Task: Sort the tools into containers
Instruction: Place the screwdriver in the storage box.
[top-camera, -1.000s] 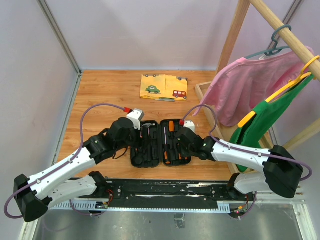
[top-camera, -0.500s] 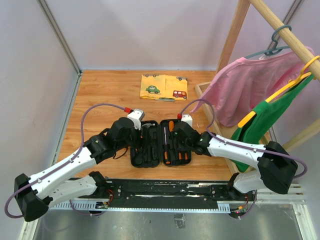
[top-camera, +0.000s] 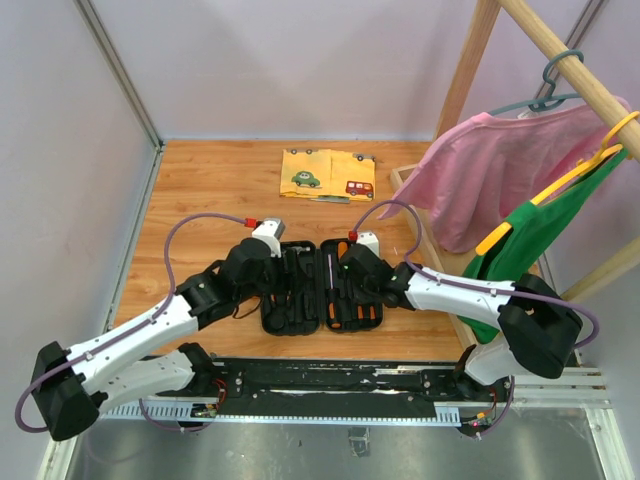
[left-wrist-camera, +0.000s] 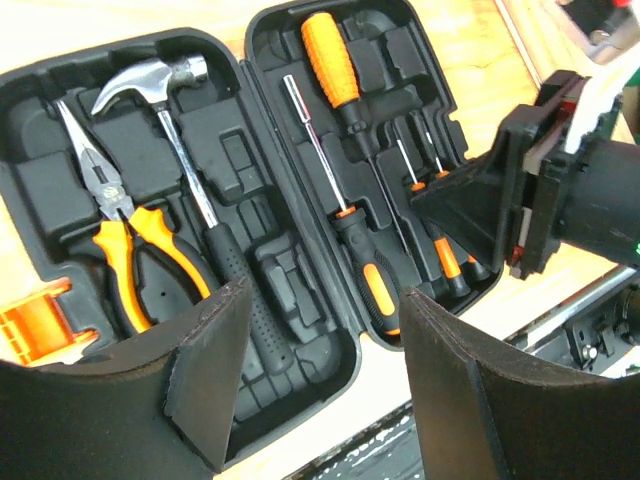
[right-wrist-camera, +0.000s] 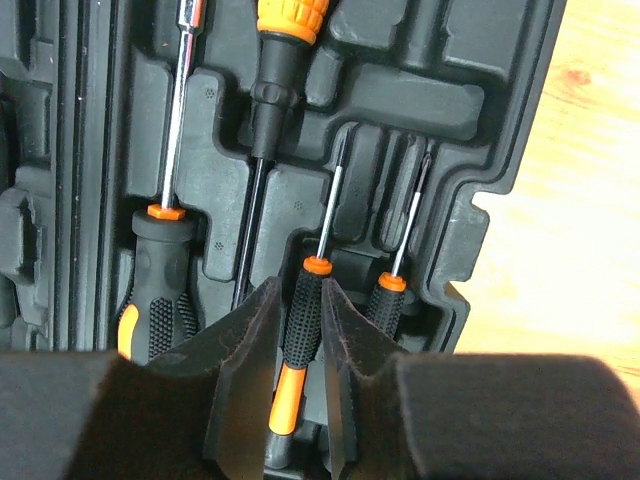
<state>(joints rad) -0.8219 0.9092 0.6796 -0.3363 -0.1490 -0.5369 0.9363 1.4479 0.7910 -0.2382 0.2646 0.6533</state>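
Note:
The black tool case (top-camera: 300, 322) lies open between my arms. In the left wrist view its left half (left-wrist-camera: 60, 185) holds the claw hammer (left-wrist-camera: 150, 78) and the orange-handled pliers (left-wrist-camera: 120, 235). Its right half holds several orange-and-black screwdrivers (left-wrist-camera: 372, 275). My left gripper (left-wrist-camera: 315, 385) is open and empty above the case's near edge. My right gripper (right-wrist-camera: 298, 400) is slightly open at the handle of a small screwdriver (right-wrist-camera: 303, 310), which lies in its moulded slot (right-wrist-camera: 420, 100) beside another small one (right-wrist-camera: 390, 290).
A yellow cloth with cars (top-camera: 328, 175) lies at the back of the table. The wooden rack base (top-camera: 405, 178) and hanging pink (top-camera: 500, 180) and green (top-camera: 540, 230) clothes stand at the right. A metal rail (top-camera: 330, 385) runs along the near edge.
My right gripper has moved left over the case's right half and onto the small screwdriver's handle. My left arm has shifted slightly.

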